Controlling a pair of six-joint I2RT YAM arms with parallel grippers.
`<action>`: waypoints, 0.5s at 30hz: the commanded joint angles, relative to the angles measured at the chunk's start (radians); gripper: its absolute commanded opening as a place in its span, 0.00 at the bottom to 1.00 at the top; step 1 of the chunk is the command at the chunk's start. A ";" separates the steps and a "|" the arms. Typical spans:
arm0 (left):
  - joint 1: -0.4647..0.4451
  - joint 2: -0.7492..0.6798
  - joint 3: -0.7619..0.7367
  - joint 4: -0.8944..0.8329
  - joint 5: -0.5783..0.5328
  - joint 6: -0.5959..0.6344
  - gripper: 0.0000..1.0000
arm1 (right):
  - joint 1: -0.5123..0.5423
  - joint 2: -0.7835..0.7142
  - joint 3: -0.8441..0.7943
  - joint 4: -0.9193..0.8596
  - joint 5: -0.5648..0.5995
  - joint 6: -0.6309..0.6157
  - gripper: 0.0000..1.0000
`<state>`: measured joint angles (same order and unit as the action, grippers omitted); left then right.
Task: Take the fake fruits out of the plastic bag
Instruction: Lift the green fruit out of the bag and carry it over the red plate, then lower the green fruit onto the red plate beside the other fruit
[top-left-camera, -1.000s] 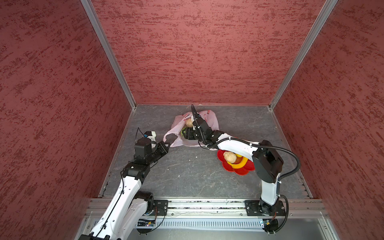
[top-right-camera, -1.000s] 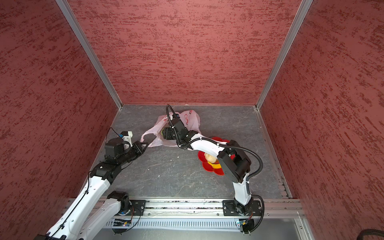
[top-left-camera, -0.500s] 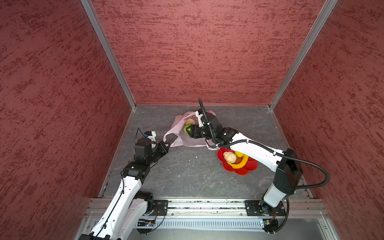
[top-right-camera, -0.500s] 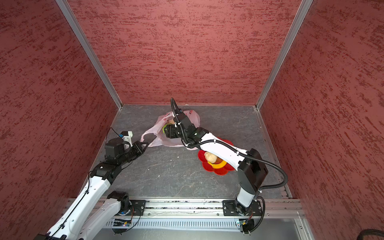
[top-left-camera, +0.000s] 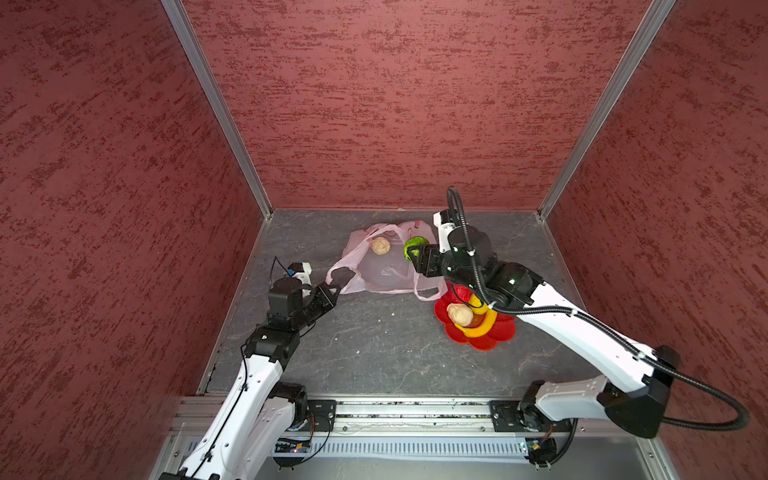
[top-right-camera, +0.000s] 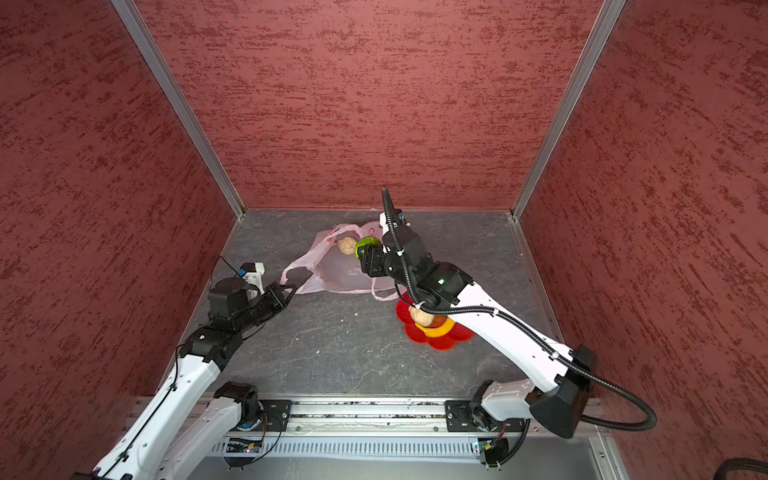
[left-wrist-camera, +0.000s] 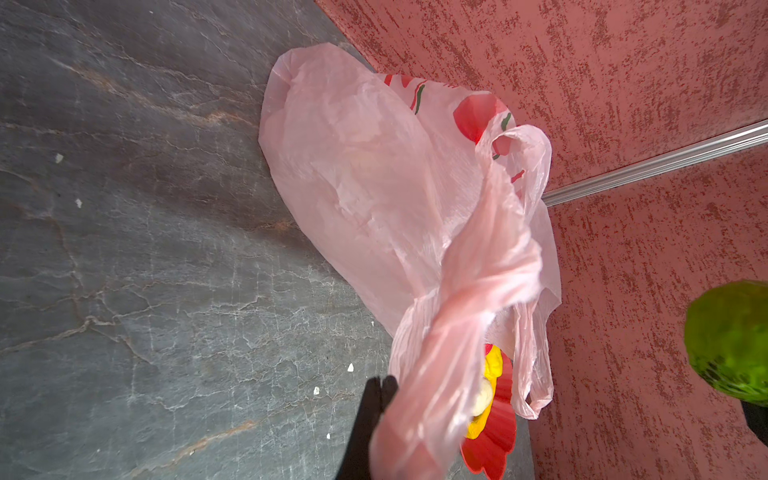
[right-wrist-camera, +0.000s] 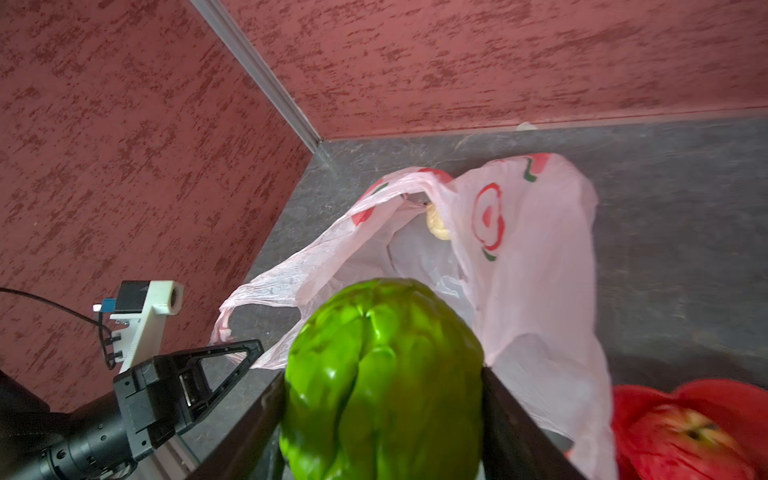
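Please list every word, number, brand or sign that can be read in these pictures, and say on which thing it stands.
No text can be read.
The plastic bag carries only red-and-green printed marks: shapes, not letters, as far as the wrist views show.
The red dish shows no writing.

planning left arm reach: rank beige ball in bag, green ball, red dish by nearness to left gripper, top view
From the left gripper, in a top view:
1. beige ball, inside the plastic bag.
2. green ball, in the right gripper.
3. red dish, farthest right.
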<state>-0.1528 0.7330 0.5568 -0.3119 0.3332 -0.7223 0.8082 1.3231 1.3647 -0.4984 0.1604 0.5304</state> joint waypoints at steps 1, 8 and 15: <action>-0.004 0.002 -0.001 0.034 0.003 0.004 0.00 | -0.016 -0.072 -0.026 -0.106 0.115 0.004 0.35; -0.004 0.017 0.010 0.036 0.008 0.009 0.00 | -0.043 -0.205 -0.093 -0.232 0.227 0.047 0.35; -0.004 0.029 0.013 0.039 0.012 0.011 0.00 | -0.132 -0.298 -0.279 -0.265 0.228 0.132 0.34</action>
<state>-0.1528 0.7547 0.5568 -0.2905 0.3359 -0.7216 0.7074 1.0458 1.1419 -0.7139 0.3576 0.6052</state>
